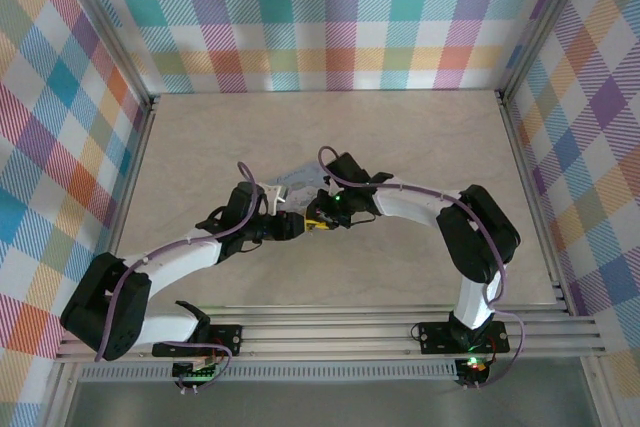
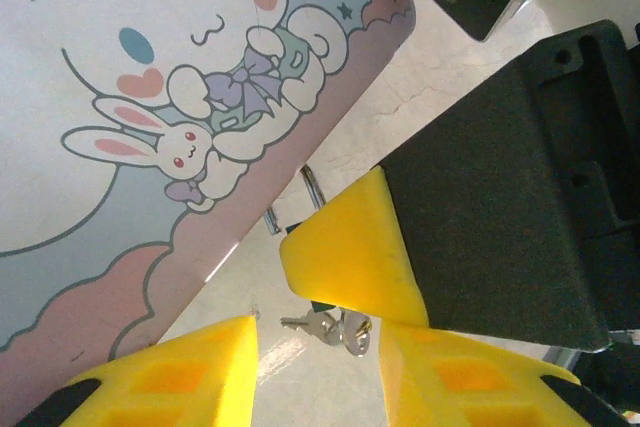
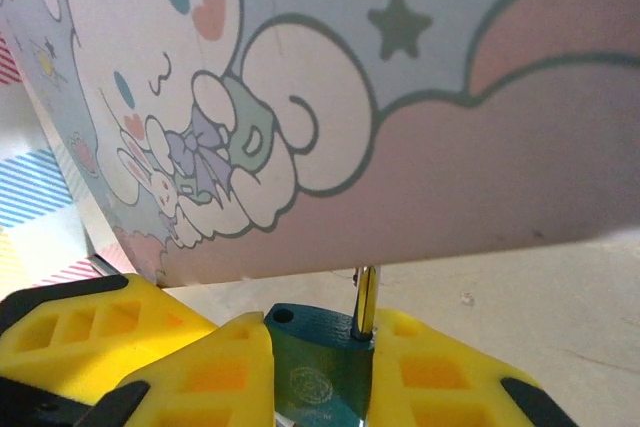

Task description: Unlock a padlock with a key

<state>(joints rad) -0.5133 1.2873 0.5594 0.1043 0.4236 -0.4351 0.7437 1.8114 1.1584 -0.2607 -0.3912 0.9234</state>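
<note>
Table [image 1: 420, 147] bare stone-look, plaid walls round it; both arms reach in and meet mid-table. Biggest item there is the pale blue cartoon tin [image 1: 298, 183], standing right behind the work, not part of the job. Right gripper [image 1: 325, 217] is clamped on the padlock [image 3: 318, 372]: teal body pinched between the yellow pads, held up just in front of the tin's lower edge, shackle [image 3: 367, 297] pointing up. Left gripper [image 1: 286, 226] faces it, nearly touching. Its fingers [image 2: 190, 372] stand partly apart w/ nothing between them. Key [image 2: 330, 327], small and silver on a ring w/ a second one, sits in the gap beyond the left fingertips, just under the right gripper's pad. Can't tell if it hangs from the lock or lies on the table. Step, prob.: key work at the keyway. One hole on top of the lock body looks empty, so the shackle may be sprung already, but not sure. Next move needs the left gripper to close on the key bow squarely, right holding firm.
</note>
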